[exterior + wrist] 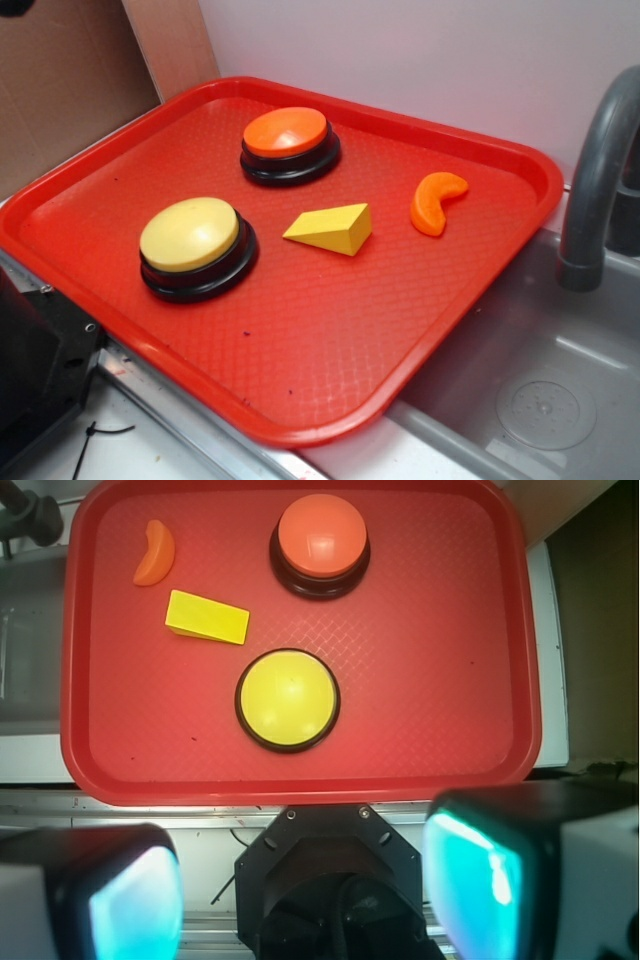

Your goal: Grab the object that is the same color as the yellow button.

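red tray (500, 630) well beyond the jaws | gripper (300, 890) jaws spread wide, holding nothing | yellow button (288, 699) ahead, between the jaws' lines | orange button (320, 540) farther ahead | yellow wedge (207, 617) ahead-left, untouched | orange crescent (154, 553) beyond it

The gripper (300, 880) hangs high, pointing straight down, its two fingers (120, 900) spread apart, holding nothing.

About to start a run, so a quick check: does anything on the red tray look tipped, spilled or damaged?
Nothing stands out. The yellow wedge block, orange crescent piece, yellow dome button and orange dome button all sit apart on the red plastic tray. Only a few tiny dark specks mark the tray's surface.
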### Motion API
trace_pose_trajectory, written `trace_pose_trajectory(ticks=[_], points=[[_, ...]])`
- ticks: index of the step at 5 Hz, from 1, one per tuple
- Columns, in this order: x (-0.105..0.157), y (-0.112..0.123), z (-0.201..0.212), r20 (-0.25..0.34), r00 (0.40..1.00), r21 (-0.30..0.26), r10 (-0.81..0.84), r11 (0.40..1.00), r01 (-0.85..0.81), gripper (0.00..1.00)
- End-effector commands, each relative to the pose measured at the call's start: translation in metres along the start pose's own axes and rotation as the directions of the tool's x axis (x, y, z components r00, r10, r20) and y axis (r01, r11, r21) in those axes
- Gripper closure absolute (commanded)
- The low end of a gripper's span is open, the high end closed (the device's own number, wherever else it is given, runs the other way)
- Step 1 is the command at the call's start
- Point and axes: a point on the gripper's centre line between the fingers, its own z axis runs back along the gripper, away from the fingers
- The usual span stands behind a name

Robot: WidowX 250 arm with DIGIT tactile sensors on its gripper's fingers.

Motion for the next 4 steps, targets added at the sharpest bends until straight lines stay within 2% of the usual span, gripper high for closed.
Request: trace_pose_trajectory(ticks=[1,2,3,4], points=[[0.0,0.0,0.0,0.0,1.0,0.0,0.0,1.0,0.0,0.0],[0.012,-0.005,-0.006,-0.017,0.978,0.041,-0.207,0.977,0.207,0.0],[0.028,-0.011,-0.018,-0.047,0.92,0.1,-0.388,0.915,0.391,0.0],[0.044,-0.023,-0.035,-0.041,0.81,0.101,-0.585,0.804,0.586,0.0]])
